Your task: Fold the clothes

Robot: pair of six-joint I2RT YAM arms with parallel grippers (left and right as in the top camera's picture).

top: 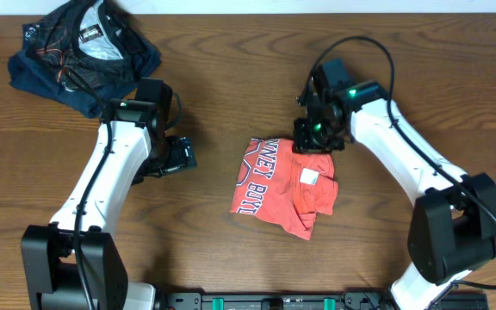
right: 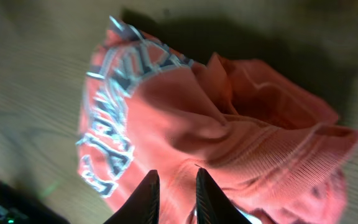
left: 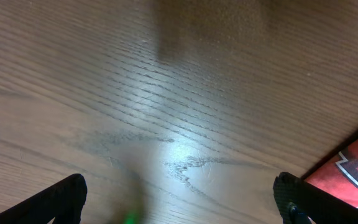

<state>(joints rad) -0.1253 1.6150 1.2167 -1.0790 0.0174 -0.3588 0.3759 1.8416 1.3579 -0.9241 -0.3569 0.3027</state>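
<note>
The left hand (top: 179, 155) hovers over bare tabletop (top: 231, 69) with its fingers (left: 61, 199) spread wide and holding nothing. A corner of the coral-red T-shirt (top: 269, 185) shows just off its right fingertip. The right hand (top: 317, 138) sits at the shirt's upper edge, its fingers (right: 148, 193) only a narrow gap apart, directly over the bunched fabric. I cannot tell whether cloth is pinched between them. The shirt lies crumpled, lettering up, with its white tag (top: 311, 177) showing. A dark garment (top: 84, 52) lies well beyond the left hand.
</note>
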